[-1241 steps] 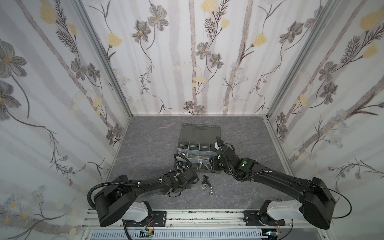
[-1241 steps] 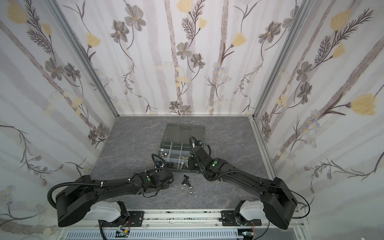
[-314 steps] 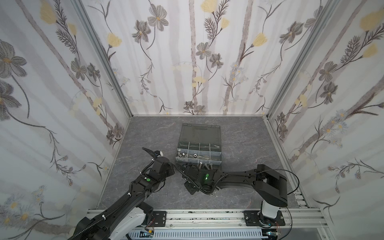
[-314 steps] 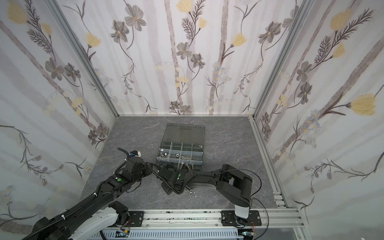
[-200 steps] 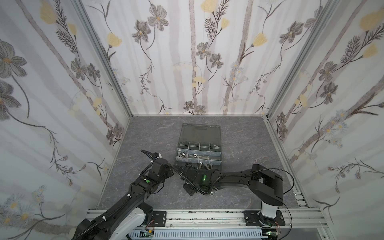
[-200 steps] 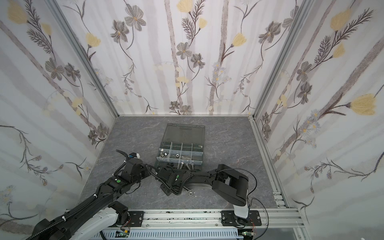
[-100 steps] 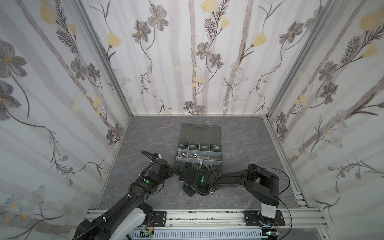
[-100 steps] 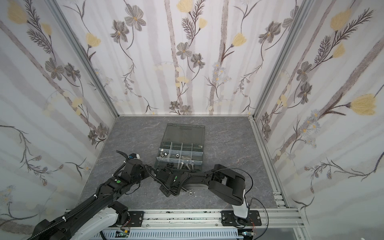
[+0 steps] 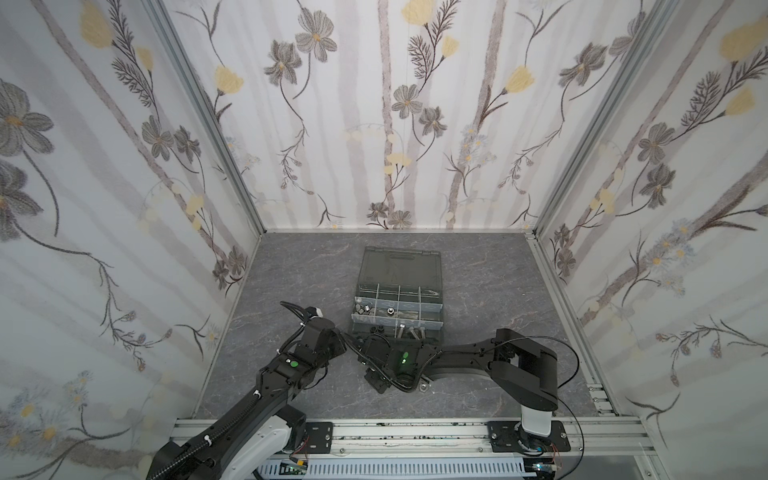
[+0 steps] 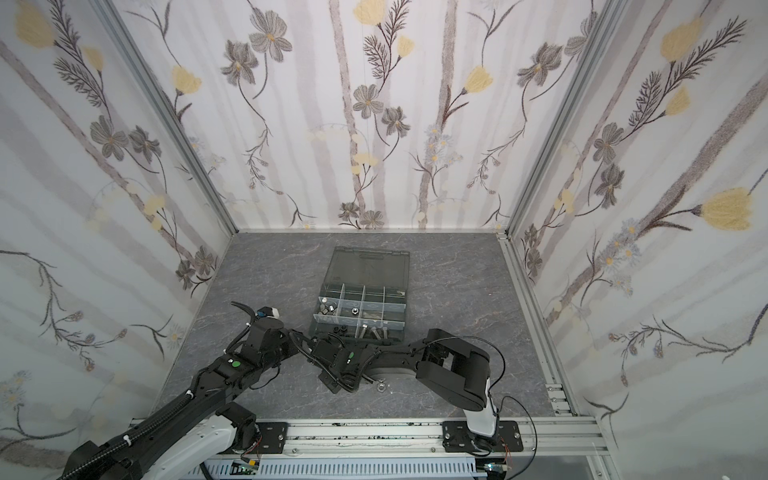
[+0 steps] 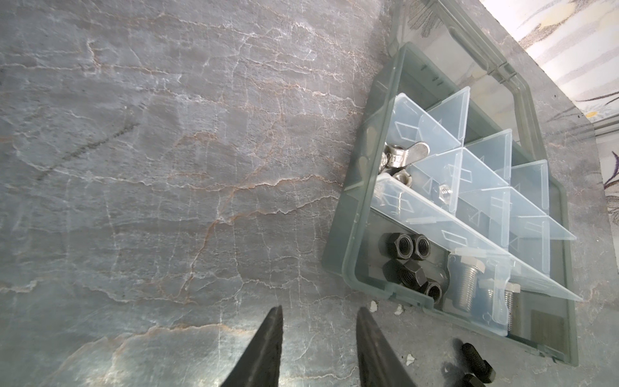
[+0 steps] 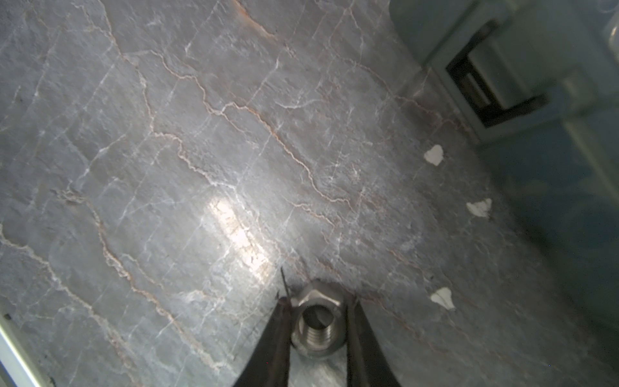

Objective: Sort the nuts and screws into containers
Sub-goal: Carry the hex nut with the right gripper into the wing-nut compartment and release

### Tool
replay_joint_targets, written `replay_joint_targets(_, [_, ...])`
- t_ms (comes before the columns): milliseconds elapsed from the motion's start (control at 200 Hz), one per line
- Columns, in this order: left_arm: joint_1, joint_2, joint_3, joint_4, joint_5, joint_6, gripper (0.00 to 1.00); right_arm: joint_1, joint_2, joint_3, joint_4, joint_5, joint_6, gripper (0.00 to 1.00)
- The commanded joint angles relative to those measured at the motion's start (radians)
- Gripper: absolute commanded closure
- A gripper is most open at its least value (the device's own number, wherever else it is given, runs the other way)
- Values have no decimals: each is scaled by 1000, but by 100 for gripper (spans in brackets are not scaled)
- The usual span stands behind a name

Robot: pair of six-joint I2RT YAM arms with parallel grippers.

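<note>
Seen from the right wrist, my right gripper [image 12: 318, 303] is low over the table, and both fingers press the flat sides of a silver hex nut [image 12: 316, 321]. My left gripper [image 11: 320, 310] hangs open over bare table, just left of the case's near corner, with nothing between its fingers. The containers are compartments of a dark grey case [image 9: 441, 307], which lies with its lid [image 9: 399, 266] folded back. Black nuts [image 11: 407, 264] and silver screws [image 11: 467, 284] lie in the near row, in neighbouring compartments. A wing nut [image 11: 402, 155] sits in a compartment further back.
One loose silver nut [image 9: 423, 387] lies on the table in front of the right arm, also seen as the loose nut [image 10: 379, 387]. A black screw [image 11: 477, 363] lies outside the case's near wall. Both wrists crowd the space in front of the case. Patterned walls enclose three sides.
The right gripper's jaws have closed in on the silver nut over the last second, and the right arm has shifted slightly left. The left arm has barely moved.
</note>
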Motion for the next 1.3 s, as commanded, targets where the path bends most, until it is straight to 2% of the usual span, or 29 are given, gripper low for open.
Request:
replay_joint_targets(0, [1,-4,-1,11,1,-8,61,-8,-32,5,10,17,-3,81])
replay_joint_targets(205, [1,-7,-2,13,3,-10,61,-75,-135,28,-15,21,-20,81])
replay_joint_targets(375, [2,-13,-2,12,12,-10,61,-184,-183,68,-28,16,-28,81])
replay_joint_targets(675, [2,-18,-8,12,23,-18,61,-350,-51,251,-64,11,-22,81])
replay_joint_targets(794, [2,-18,-7,12,32,-22,61,-361,20,319,-89,10,-24,81])
replay_joint_targets(979, [2,-29,-18,12,32,-30,61,-364,66,338,-105,12,-19,80])
replay_joint_targets(1294, [2,-24,-19,13,36,-25,61,-366,70,339,-103,9,-8,66])
